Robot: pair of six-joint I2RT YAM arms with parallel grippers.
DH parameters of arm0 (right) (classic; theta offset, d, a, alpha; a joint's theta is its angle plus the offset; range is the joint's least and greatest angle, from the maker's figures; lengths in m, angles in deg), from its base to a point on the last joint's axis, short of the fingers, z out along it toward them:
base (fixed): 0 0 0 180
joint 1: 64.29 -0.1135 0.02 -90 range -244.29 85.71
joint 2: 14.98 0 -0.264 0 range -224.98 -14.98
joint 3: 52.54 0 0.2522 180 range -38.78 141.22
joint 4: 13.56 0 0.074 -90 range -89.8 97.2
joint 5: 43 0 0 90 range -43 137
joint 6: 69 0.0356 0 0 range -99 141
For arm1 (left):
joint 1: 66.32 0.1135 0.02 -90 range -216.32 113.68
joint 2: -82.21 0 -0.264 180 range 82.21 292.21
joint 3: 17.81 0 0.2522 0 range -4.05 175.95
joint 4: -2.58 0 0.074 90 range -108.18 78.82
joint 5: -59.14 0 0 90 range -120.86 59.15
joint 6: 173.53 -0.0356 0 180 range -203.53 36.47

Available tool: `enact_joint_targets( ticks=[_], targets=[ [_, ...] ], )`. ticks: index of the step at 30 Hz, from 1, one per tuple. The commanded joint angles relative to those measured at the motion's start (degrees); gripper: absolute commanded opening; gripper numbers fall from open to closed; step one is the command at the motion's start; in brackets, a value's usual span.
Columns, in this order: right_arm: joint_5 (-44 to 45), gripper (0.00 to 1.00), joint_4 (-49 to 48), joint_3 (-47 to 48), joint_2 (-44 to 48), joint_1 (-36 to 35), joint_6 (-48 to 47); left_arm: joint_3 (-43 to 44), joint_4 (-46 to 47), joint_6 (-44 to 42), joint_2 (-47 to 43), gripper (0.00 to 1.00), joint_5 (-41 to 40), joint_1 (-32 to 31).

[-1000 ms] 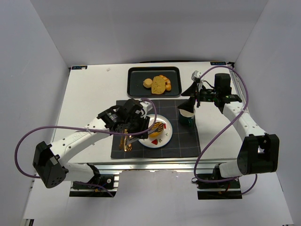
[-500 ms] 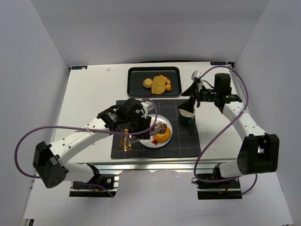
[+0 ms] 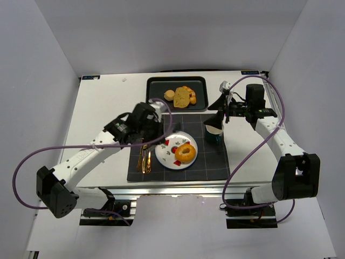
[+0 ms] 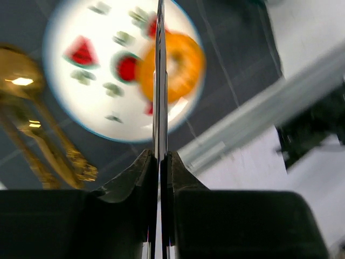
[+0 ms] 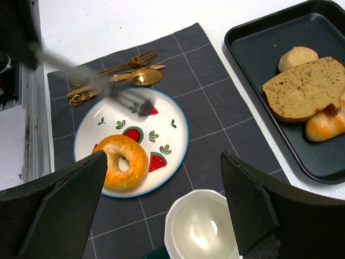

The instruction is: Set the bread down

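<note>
**Station status: bread on plate, left gripper holding a utensil, right gripper unloaded**

The bread (image 3: 185, 153), a golden-brown ring with a centre hole, lies flat on the white watermelon-print plate (image 3: 166, 155), on the plate's near-right portion in the top view. The plate sits on a dark grid-lined placemat (image 3: 210, 162) on the white table (image 3: 102, 108). Gold cutlery (image 3: 144, 159) lies on the mat just left of the plate.

The left gripper (image 3: 163, 137) hangs over the far-left edge of the plate, apart from the bread. In its wrist view the two fingers (image 4: 157, 81) are closed on a thin silver utensil held between them; the bread (image 4: 175, 67) and plate (image 4: 64, 91) appear blurred beyond them.

The right gripper (image 3: 215, 117) is positioned above a cup (image 3: 214, 134) at the far-right corner of the mat. In its wrist view the fingers (image 5: 70, 199) stand wide apart; the white inside of the cup (image 5: 202, 226) shows between them, touching neither.

A black tray (image 3: 156, 89) beyond the mat holds a slice of bread (image 3: 181, 97), a small pale bun (image 3: 169, 95) and further pieces that cannot be identified
</note>
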Motion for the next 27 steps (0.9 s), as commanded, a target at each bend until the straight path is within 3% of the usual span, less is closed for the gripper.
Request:
enact_joint_targets(
  ticks=[1, 2, 3, 4, 7, 11, 15, 21, 23, 27],
  targets=[
    [-1.4, 0.89, -0.9, 0.4, 0.4, 0.3, -0.7, 0.3, 2.3, -2.7, -2.3, 0.03, -7.5, 10.8],
    [-1.6, 0.89, -0.9, 0.4, 0.4, 0.3, -0.6, -2.1, 4.0, -5.2, -2.3, 0.0, -8.7, 16.6],
    [-1.6, 0.89, -0.9, 0.3, 0.4, 0.3, -0.5, -3.5, 5.6, -6.4, -2.3, 0.0, -8.8, 17.2],
    [-1.5, 0.89, -0.9, 0.3, 0.5, 0.3, -0.6, -5.2, 7.7, -8.1, -2.5, 0.0, -9.7, 22.9],
    [-1.0, 0.9, 0.3, 0.3, 0.7, 0.3, -2.2, -11.8, 19.2, -17.3, -3.3, 0.0, -9.2, 31.2],
    [-1.1, 0.89, 2.1, 1.5, 0.4, 0.3, -4.2, -19.1, 31.6, -34.6, -1.0, 0.0, -9.1, 36.2],
    [-0.9, 0.89, 2.3, 1.2, 0.9, 0.3, -5.0, -20.4, 37.8, -37.2, 6.7, 0.0, -3.4, 41.5],
    [3.4, 0.9, 2.3, 0.0, 2.5, 0.3, -5.1, -22.6, 42.3, -36.1, 15.0, 0.2, -1.4, 43.7],
    [5.6, 0.89, 3.3, -0.1, 2.7, 0.3, -5.3, -23.3, 42.5, -35.4, 15.9, 0.37, -2.3, 45.7],
    [8.6, 0.89, 4.3, 0.0, 3.2, 0.3, -3.7, -24.7, 43.4, -33.4, 16.1, 0.45, -3.9, 46.2]
  ],
)
